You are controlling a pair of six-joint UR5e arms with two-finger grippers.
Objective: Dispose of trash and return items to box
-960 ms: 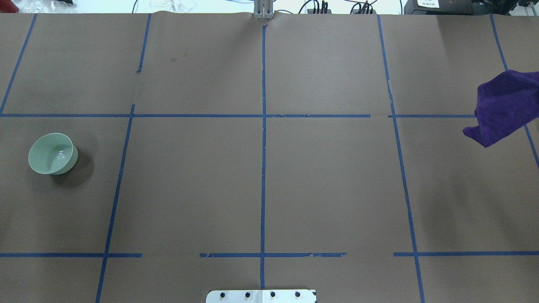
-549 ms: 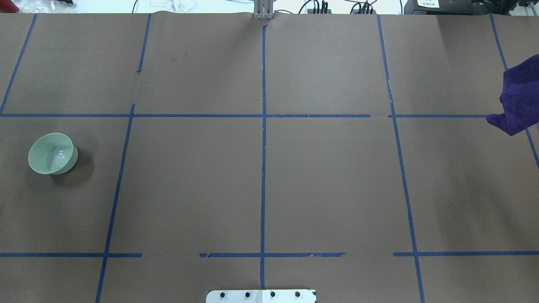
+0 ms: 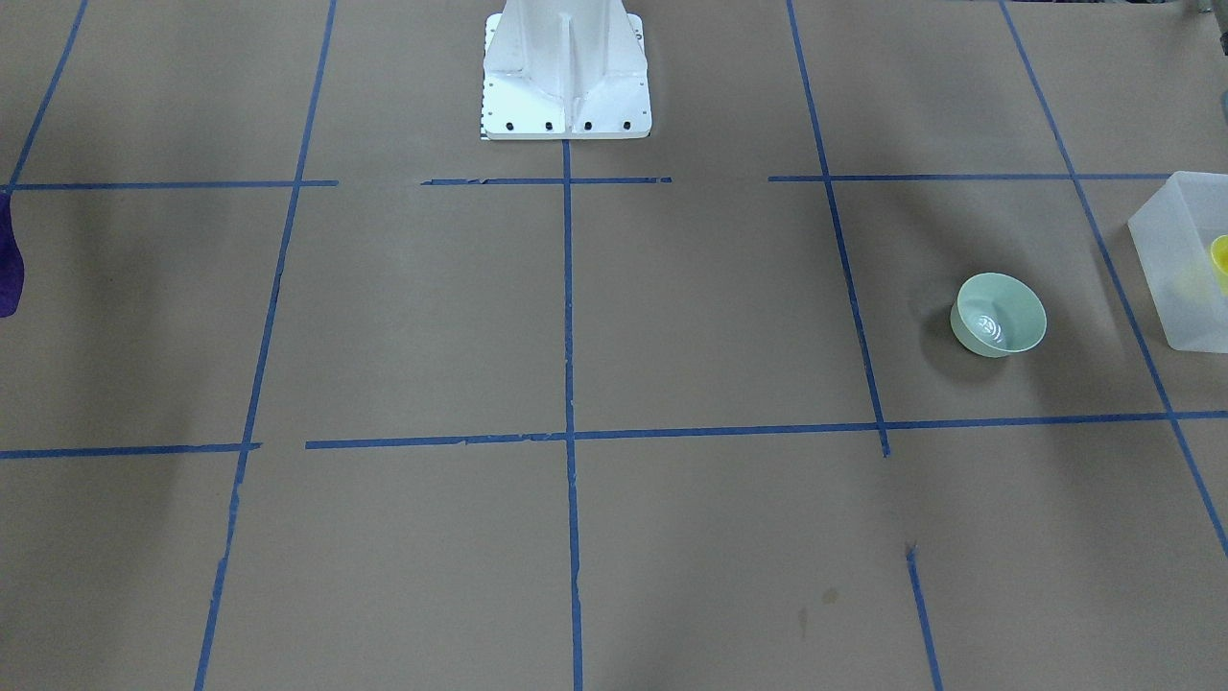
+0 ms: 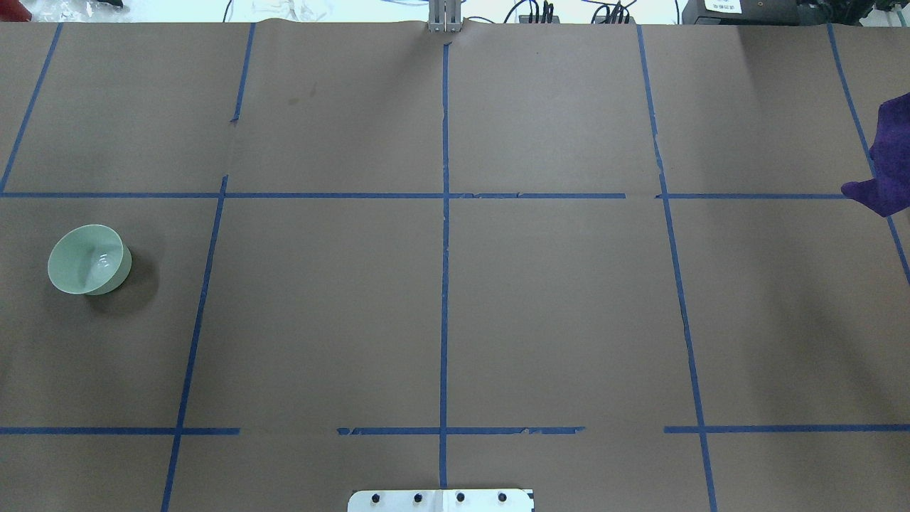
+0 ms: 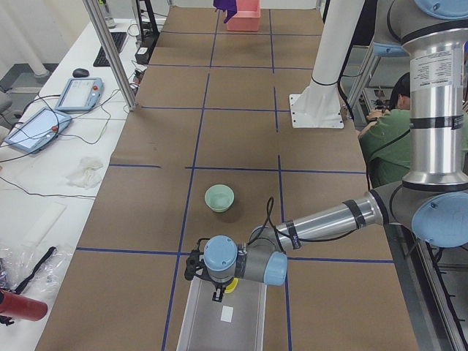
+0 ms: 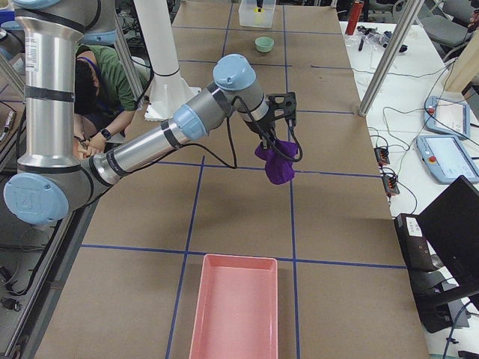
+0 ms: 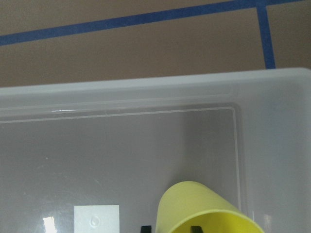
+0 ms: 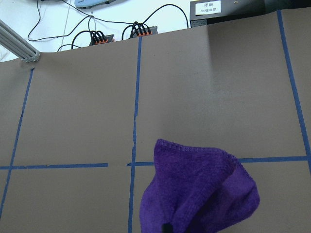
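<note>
Tally: one cup (image 7: pixel 209 211), one bin (image 7: pixel 146 92), one bowl (image 4: pixel 89 259), one cloth (image 8: pixel 199 189), one tray (image 6: pixel 232 314).

Left arm (image 5: pixel 322 223) reaches low, left end effector (image 5: pixel 219 294) pointing down; right arm (image 6: pixel 150 146) extends, right end effector (image 6: pixel 278 140) clamped shut.

The brown paper-covered bench (image 4: pixel 554 306) is divided into rectangles by blue tape lines (image 4: pixel 444 284), some of them broken or torn. A pale green bowl (image 4: pixel 89 259) stands upright on it, alone in its rectangle. A shallow pink tray (image 6: pixel 233 310) lies at one end of the bench. Beside the bench, a white side table carries two teach pendants (image 5: pixel 79 93) with trailing cables. A person in a green shirt (image 5: pixel 384 139) sits behind the white pedestal.
</note>
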